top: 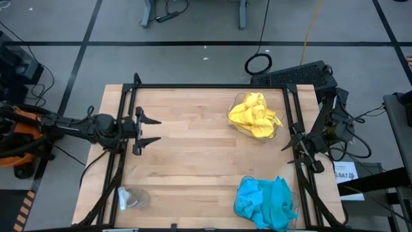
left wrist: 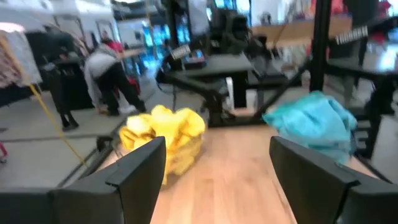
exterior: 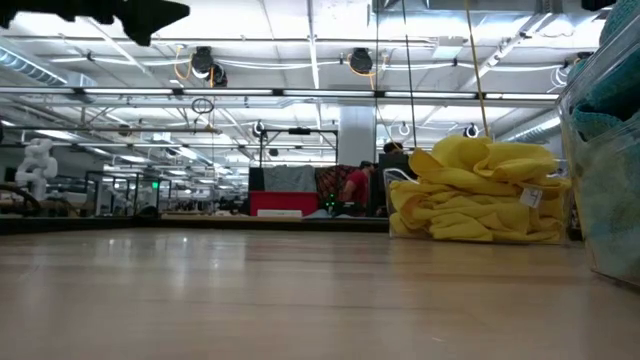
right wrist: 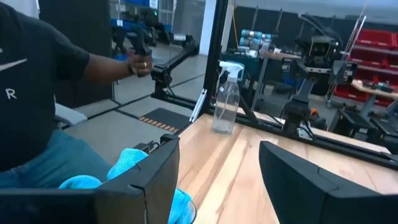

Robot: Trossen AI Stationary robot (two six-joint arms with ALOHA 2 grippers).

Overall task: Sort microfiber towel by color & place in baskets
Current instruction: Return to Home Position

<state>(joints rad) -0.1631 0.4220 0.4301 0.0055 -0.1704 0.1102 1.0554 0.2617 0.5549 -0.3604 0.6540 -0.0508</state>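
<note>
A pale wooden table (top: 193, 148) carries two clear bins along its right side. The far bin (top: 239, 98) is heaped with yellow towels (top: 254, 116), the near bin (exterior: 610, 230) with blue towels (top: 264, 200). A clear spray bottle (top: 132, 198) stands at the near left corner.

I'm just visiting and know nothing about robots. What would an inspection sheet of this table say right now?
Surface: light wooden table top, no stains seen.
Job's things: yellow towels heaped in one clear bin; blue towels in the other bin; none loose.
Clutter: clear spray bottle at one table corner.
Hands: left hand and right hand open, empty, at opposite table edges.
Cables: black loop on the floor.
Surroundings: workshop hall; person close by the table.
</note>
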